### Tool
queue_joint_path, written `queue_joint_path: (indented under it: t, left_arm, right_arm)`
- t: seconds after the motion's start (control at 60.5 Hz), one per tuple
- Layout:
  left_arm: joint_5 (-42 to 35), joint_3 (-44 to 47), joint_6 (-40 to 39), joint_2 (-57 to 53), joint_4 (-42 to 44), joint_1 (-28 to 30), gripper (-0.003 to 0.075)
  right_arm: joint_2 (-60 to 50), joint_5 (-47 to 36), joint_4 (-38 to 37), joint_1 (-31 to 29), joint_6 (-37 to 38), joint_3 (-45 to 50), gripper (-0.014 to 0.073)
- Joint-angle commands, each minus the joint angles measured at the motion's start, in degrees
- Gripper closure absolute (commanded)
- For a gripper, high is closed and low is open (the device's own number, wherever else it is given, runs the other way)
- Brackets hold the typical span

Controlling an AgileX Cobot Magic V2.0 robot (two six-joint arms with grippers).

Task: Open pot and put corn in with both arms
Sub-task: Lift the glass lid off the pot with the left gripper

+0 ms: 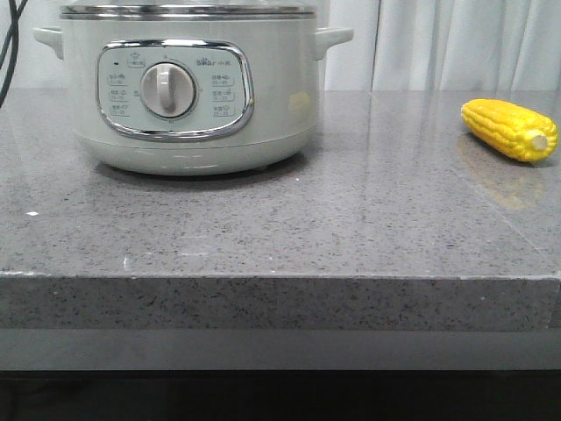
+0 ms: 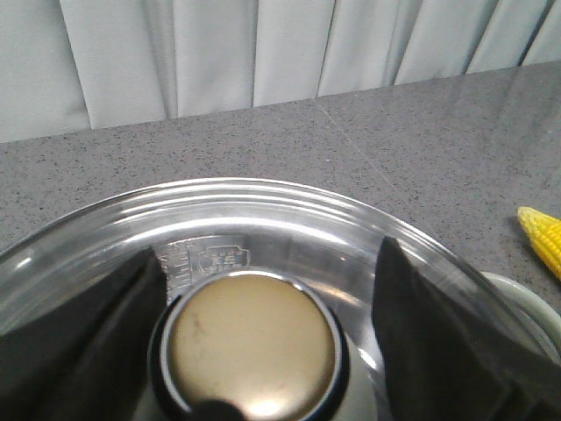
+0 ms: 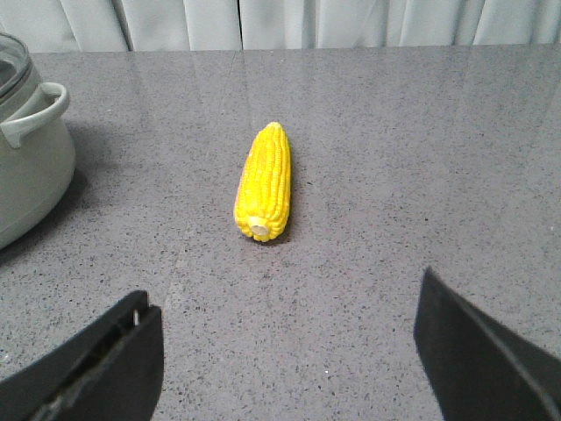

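Note:
The pale grey-green pot (image 1: 188, 92) stands at the back left of the counter with its glass lid (image 2: 263, 215) on. In the left wrist view my left gripper (image 2: 267, 256) is open just above the lid, one dark finger on each side of the round tan lid knob (image 2: 252, 345), with gaps to it. The yellow corn (image 1: 508, 129) lies on the counter at the right, stub end toward the front. My right gripper (image 3: 285, 289) is open and empty, short of the corn (image 3: 265, 182). Neither gripper shows in the front view.
The grey speckled counter (image 1: 351, 219) has a front edge low in the front view. White curtains (image 1: 456, 39) hang behind it. The pot's side handle (image 3: 35, 114) shows in the right wrist view, left of the corn. A dark cable (image 1: 7, 53) hangs at far left.

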Motion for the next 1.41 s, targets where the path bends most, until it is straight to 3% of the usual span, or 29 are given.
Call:
queue_joint_path:
  t: [0.0,0.215,0.645,0.959,1.124,1.389]
  left_arm:
    - [-2.8,-2.2,-0.1,-2.3,-0.2,-0.5,0.0346]
    - [-3.0,-2.3,-0.1,-2.3,-0.2,-0.5,0.047]
    - [-0.7,-13.4,-0.1,-6.3,-0.2,-0.5,0.0472]
    - [13.3,-15.0,-0.1,-16.9,1.5,1.3,0.0472]
    - [17.6,-9.5,-0.1,-24.0,2.5,4.8,0.0472]
    - [17.7,6.8,-0.1,-37.2,4.2,7.5,0.0472]
  right_arm:
    - [0.9,-4.9,-0.5,-0.2,-0.1,-1.6,-0.0009]
    - [0.9,-4.9,-0.5,-0.2,-0.1,-1.6,-0.0009]
    - [0.9,-4.9,-0.5,-0.2,-0.1,-1.6,-0.0009]
    - [0.9,-4.1,-0.5,-0.2,-0.1,-1.6,-0.0009]
    - [0.9,-3.9,-0.5,-0.2,-0.1,-1.6,-0.0009]
    - [0.9,-3.3,-0.5,-0.2,-0.1,-1.6,-0.0009]
